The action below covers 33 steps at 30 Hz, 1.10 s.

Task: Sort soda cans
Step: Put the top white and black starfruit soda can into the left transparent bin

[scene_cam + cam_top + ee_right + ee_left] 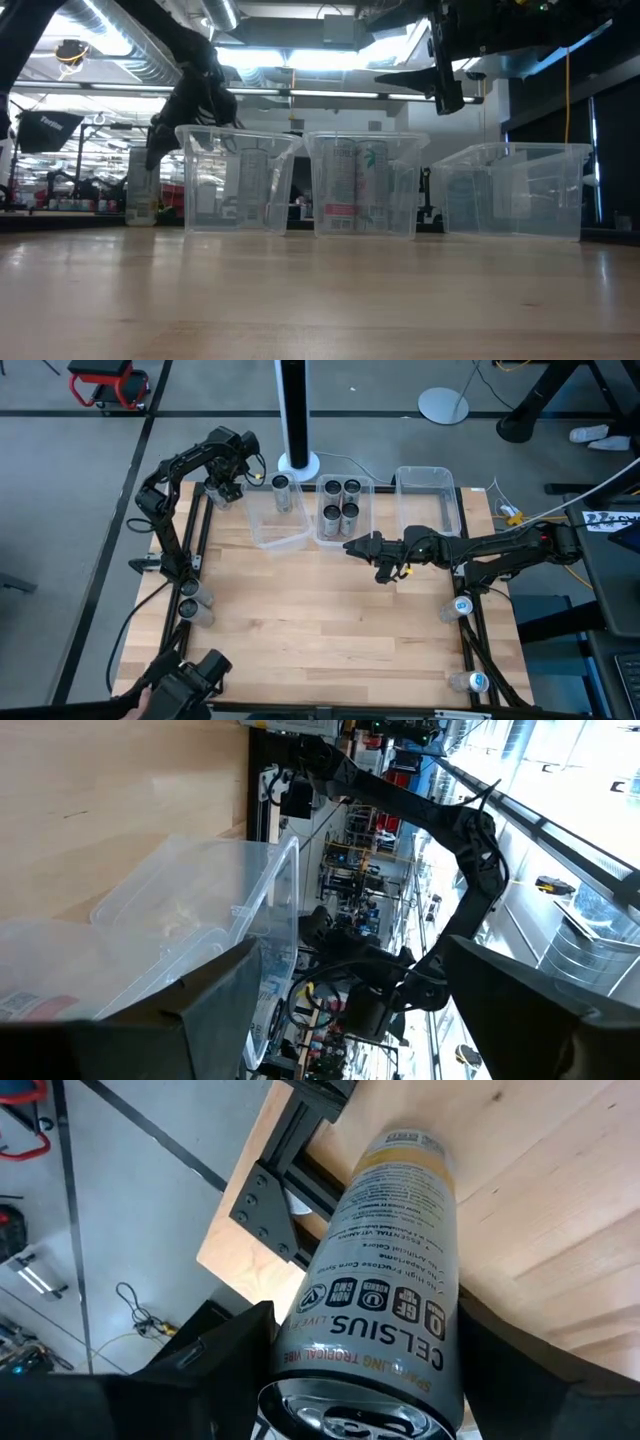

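Pale wood table (320,630), grey floor (80,460) around

Overhead looks down at a slant, low camera level across the table (320,620); both share three bins (365,185).

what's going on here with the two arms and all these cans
Two robot arms are sorting soda cans into clear bins. The left gripper is at the table's far left corner, its fingers around a Celsius can. The right gripper hangs open above the table near the middle bin, which holds four cans. The left bin holds one, the right bin none. More cans wait along both table edges.
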### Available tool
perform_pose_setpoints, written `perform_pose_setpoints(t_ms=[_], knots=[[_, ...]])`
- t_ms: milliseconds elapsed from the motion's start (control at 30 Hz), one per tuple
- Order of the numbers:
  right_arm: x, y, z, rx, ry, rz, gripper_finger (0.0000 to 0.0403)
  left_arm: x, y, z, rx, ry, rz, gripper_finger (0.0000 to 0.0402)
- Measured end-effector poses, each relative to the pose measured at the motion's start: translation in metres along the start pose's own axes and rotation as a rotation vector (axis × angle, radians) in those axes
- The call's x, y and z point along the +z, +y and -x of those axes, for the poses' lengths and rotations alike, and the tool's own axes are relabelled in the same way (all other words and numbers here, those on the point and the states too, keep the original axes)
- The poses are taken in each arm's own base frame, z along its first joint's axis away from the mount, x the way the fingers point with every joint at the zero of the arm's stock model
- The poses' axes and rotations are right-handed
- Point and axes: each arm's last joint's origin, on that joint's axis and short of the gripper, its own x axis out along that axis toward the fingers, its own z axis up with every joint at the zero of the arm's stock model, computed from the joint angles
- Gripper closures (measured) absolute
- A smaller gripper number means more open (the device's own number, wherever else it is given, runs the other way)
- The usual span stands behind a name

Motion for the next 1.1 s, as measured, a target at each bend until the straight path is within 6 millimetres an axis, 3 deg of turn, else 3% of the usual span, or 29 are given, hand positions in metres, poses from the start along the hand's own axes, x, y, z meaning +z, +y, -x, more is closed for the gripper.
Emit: perform_pose_setpoints(t_ms=[367,700,900,1100], knots=[[0.000,0.000,0.000,-0.003,0.001,0.000,0.0091,-0.043,-0.001,0.050,0.055,-0.151,0.064,0.0143],[0.000,-0.001,0.000,-0.005,0.013,0.008,0.0091,-0.100,0.012,0.127,0.166,-0.452,0.205,0.0143],[0.000,0.006,0.000,0.064,0.036,0.011,0.0091,-0.128,0.006,0.163,0.176,-0.630,0.223,0.0143],[0.014,0.005,0.015,0.149,-0.032,0.009,0.0091,-0.134,-0.008,0.180,0.101,-0.765,0.157,0.0143]])
